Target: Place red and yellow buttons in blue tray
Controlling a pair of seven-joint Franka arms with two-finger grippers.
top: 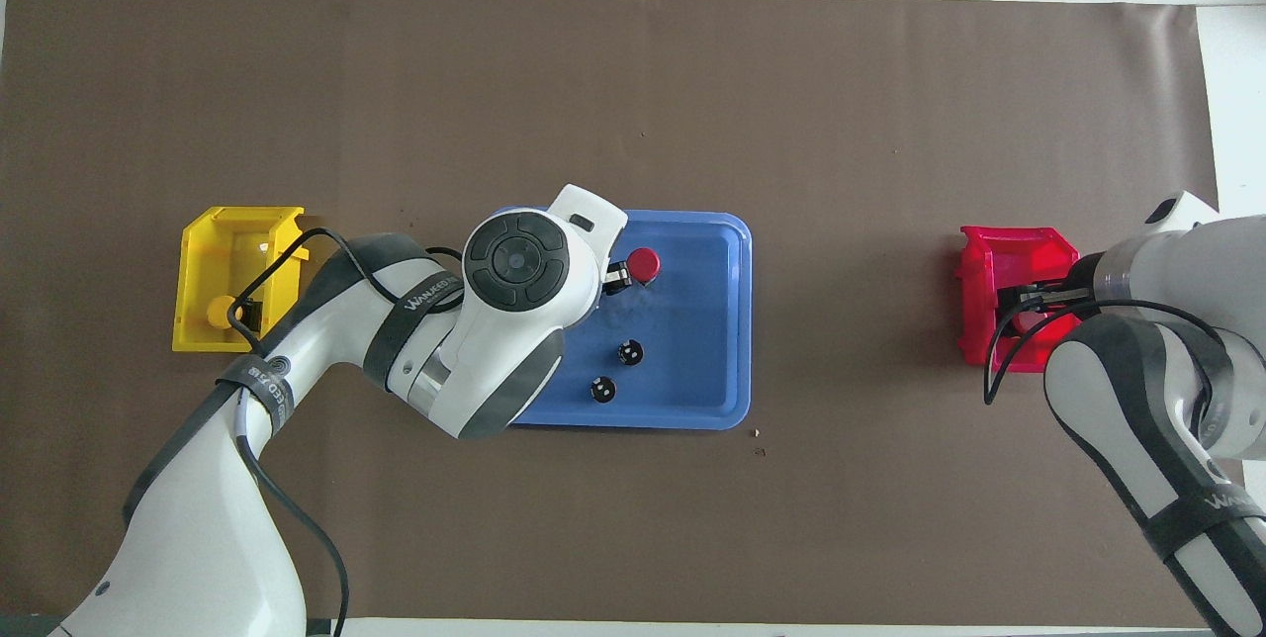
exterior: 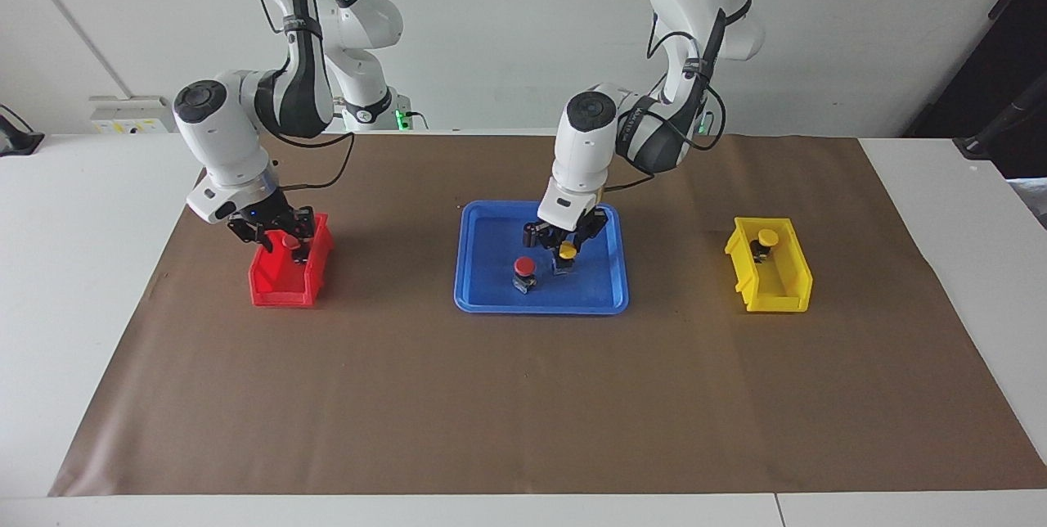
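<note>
R gripper [exterior: 282,237] is part open beside a red button [exterior: 289,240] in red bin [exterior: 270,288], twd right arm's end from blue tray [exterior: 483,298]. In tray: 2nd red button [exterior: 523,267]; L gripper [exterior: 566,247] pinches yellow button [exterior: 567,250] just beside it. Yellow bin [exterior: 785,286] holds another yellow one [exterior: 766,238].

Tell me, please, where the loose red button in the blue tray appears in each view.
Facing view: the red button stands in the blue tray, in its half farther from the robots, beside the yellow button.
Overhead view: the red button is in the tray's upper half, beside the left arm's wrist.
Shared landmark: the blue tray at the table's middle.
</note>
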